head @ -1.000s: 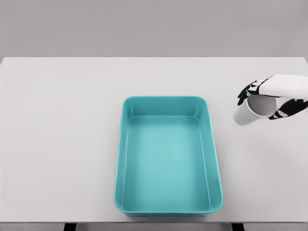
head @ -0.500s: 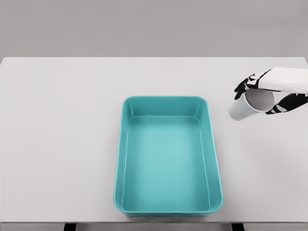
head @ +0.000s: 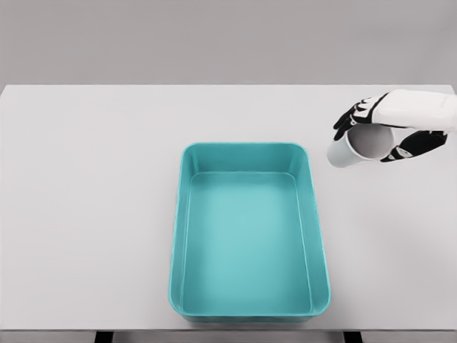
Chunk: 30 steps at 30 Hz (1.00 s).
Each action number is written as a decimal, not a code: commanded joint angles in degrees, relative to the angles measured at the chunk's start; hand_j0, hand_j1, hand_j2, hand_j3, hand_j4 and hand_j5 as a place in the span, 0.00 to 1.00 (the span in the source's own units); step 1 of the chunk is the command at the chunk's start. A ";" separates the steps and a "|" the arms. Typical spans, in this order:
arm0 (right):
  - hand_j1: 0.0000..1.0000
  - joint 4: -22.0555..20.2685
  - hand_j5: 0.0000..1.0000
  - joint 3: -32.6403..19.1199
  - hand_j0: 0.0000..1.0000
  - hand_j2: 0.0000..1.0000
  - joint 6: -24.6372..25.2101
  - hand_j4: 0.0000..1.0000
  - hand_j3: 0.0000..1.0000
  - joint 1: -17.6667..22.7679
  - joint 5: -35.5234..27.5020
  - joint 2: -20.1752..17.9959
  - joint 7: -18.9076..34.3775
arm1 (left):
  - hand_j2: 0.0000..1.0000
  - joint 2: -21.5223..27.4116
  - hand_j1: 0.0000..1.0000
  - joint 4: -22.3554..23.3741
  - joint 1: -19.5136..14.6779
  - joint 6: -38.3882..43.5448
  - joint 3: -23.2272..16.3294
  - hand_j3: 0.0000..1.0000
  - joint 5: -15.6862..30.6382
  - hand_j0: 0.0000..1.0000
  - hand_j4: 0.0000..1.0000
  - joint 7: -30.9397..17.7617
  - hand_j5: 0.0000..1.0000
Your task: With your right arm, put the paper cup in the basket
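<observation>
A white paper cup (head: pixel 357 147) hangs tilted above the table, its open mouth turned toward me. My right hand (head: pixel 378 132) is shut on it, black fingers curled over the rim from above and below. The cup is just right of the far right corner of the teal basket (head: pixel 187 236), a rectangular tub lying in the middle of the white table with nothing inside. The right arm comes in from the right edge. My left arm is out of view.
The white table (head: pixel 93 200) stretches across the whole view, with its front edge at the bottom and a grey wall behind its far edge.
My right hand has carried the cup up and to the left, closer to the basket's far right corner. The basket has not moved.
</observation>
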 commanded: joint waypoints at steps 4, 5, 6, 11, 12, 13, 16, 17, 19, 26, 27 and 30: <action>0.72 0.02 0.72 0.00 0.72 0.72 0.07 0.72 0.72 -0.62 -0.41 2.16 -0.03 | 1.00 0.00 1.00 -0.01 0.00 0.00 0.00 1.00 -0.01 1.00 1.00 -0.01 1.00; 0.72 0.02 0.72 0.00 0.72 0.72 0.07 0.72 0.72 -0.62 -0.41 2.60 -0.03 | 1.00 0.00 1.00 -0.01 0.00 0.00 0.00 1.00 0.07 1.00 1.00 -0.01 1.00; 0.72 0.02 0.72 0.00 0.72 0.72 0.15 0.72 0.72 -0.62 -0.41 2.77 -0.03 | 1.00 0.00 1.00 -0.01 0.00 0.00 0.00 1.00 -0.01 1.00 1.00 -0.01 1.00; 0.72 -0.06 0.72 0.00 0.72 0.72 0.07 0.72 0.72 -0.79 -0.41 4.36 -0.03 | 1.00 0.00 1.00 -0.01 0.00 0.00 0.00 1.00 -0.01 1.00 1.00 -0.01 1.00; 0.72 -0.06 0.72 0.00 0.72 0.72 0.07 0.72 0.72 -1.05 -0.41 4.97 -0.03 | 1.00 0.00 1.00 -0.01 0.00 0.00 0.00 1.00 -0.01 1.00 1.00 -0.01 1.00; 0.72 -0.06 0.72 0.00 0.72 0.72 0.07 0.72 0.72 -1.06 -0.41 5.50 -0.03 | 1.00 0.00 1.00 -0.01 0.00 0.00 0.00 1.00 -0.01 1.00 1.00 -0.01 1.00; 0.72 -0.06 0.72 0.00 0.72 0.72 0.15 0.72 0.72 -1.23 -0.41 6.29 -0.03 | 1.00 0.00 1.00 -0.01 0.00 0.00 0.00 1.00 -0.01 1.00 1.00 -0.01 1.00; 0.72 0.02 0.72 0.00 0.72 0.72 0.15 0.72 0.72 -1.32 -0.41 6.82 -0.03 | 1.00 0.00 1.00 -0.01 0.00 0.00 0.00 1.00 0.07 1.00 1.00 -0.01 1.00; 0.72 0.02 0.72 0.00 0.72 0.72 0.15 0.72 0.72 -1.41 -0.41 7.87 -0.03 | 1.00 0.00 1.00 -0.01 0.00 0.00 0.00 1.00 -0.01 1.00 1.00 -0.01 1.00; 0.72 0.02 0.72 0.26 0.72 0.72 0.24 0.72 0.72 -1.32 -0.50 11.21 -0.03 | 1.00 0.00 1.00 -0.01 0.00 0.00 0.00 1.00 -0.01 1.00 1.00 -0.01 1.00; 0.72 0.02 0.72 0.26 0.72 0.72 0.24 0.72 0.72 -1.32 -0.50 11.30 -0.03 | 1.00 0.00 1.00 -0.01 0.00 0.00 0.00 1.00 -0.01 1.00 1.00 -0.01 1.00; 0.72 0.02 0.72 0.53 0.72 0.72 0.24 0.72 0.72 -1.32 -0.67 12.35 -0.03 | 1.00 0.00 1.00 -0.01 0.00 0.00 0.00 1.00 -0.01 1.00 1.00 -0.01 1.00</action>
